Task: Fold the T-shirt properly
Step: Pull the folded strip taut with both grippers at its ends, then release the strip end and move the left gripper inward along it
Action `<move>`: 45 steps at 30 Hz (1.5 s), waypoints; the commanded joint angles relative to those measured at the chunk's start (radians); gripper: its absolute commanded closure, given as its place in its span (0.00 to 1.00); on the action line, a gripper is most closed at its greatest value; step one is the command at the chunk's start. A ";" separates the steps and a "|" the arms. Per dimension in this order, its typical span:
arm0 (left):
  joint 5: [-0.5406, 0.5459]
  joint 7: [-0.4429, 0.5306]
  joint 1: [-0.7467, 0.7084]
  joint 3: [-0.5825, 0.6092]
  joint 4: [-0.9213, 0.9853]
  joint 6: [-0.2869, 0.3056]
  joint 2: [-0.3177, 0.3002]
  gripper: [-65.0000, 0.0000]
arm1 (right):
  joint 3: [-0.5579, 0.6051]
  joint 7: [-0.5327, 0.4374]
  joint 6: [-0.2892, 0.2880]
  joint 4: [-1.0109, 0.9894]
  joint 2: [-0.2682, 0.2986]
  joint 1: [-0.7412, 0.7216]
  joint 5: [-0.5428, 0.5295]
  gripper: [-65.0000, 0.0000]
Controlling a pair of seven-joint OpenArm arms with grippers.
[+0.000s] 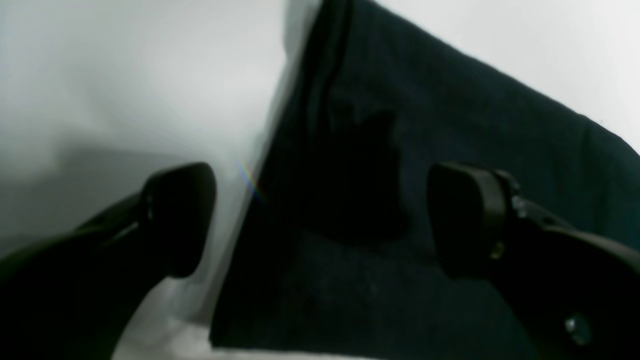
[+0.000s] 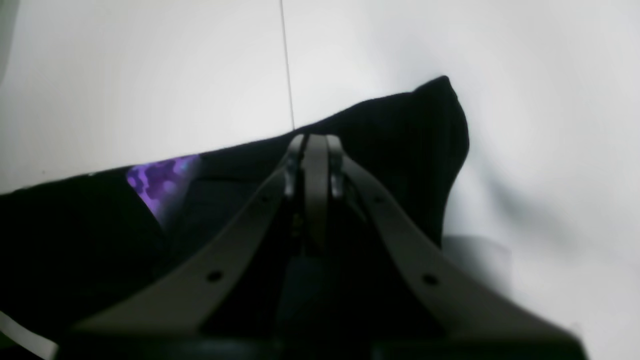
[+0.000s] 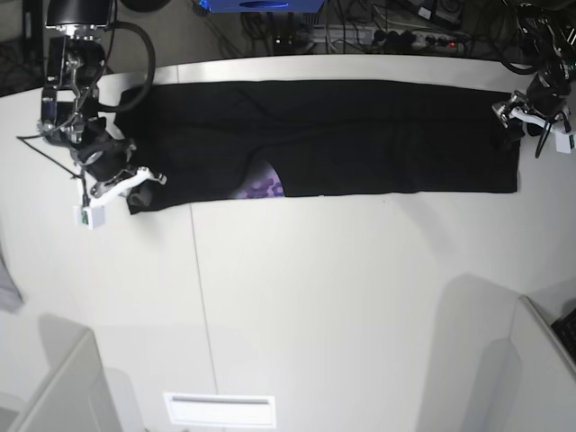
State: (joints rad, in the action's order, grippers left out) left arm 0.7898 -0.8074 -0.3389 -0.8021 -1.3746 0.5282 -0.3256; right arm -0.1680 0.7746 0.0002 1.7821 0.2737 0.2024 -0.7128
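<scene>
The black T-shirt (image 3: 360,135) lies stretched in a long band across the far half of the white table (image 3: 342,288). A patch of purple print (image 3: 264,189) peeks out at its near edge and also shows in the right wrist view as purple print (image 2: 160,185). At the band's left end my right gripper (image 3: 135,180) is shut on nothing above the T-shirt's (image 2: 410,130) corner, its fingertips (image 2: 315,145) pressed together over the cloth. Over the band's right end my left gripper (image 3: 517,112) stands open. In the left wrist view the left gripper (image 1: 322,215) is spread wide above the T-shirt (image 1: 450,125), holding nothing.
A seam (image 3: 200,288) runs front to back through the table's left part. Cables and a power strip (image 3: 396,36) lie behind the far edge. White boxes stand at the near left (image 3: 54,387) and near right (image 3: 540,360) corners.
</scene>
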 commanded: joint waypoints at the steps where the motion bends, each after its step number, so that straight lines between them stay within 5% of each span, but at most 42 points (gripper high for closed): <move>1: 0.004 0.000 -0.001 -0.006 0.011 0.005 -0.022 0.00 | -0.005 -0.019 -0.007 0.022 0.011 -0.005 -0.011 1.00; 7: -0.106 0.000 0.034 -0.004 0.060 0.010 -0.017 0.04 | -0.005 -0.022 -0.007 0.022 0.011 0.013 -0.011 1.00; 18: -0.185 0.000 0.053 -0.013 0.064 0.011 0.001 1.00 | -0.006 -0.027 -0.009 0.040 0.011 0.039 -0.012 1.00; 35: -0.188 0.001 0.056 -0.142 -0.127 0.005 0.009 1.00 | -0.006 -0.022 -0.009 0.112 0.009 0.082 -0.014 1.00; 45: -0.189 -0.008 -0.042 -0.138 -0.435 0.005 0.148 1.00 | -0.006 -0.020 -0.009 0.112 0.009 0.082 -0.014 1.00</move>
State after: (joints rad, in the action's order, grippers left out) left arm 0.5831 -0.8371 -0.3779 -0.9340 -1.7889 0.5278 -0.1627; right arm -0.1680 0.7708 -0.0002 1.8782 0.2710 0.2939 -0.7204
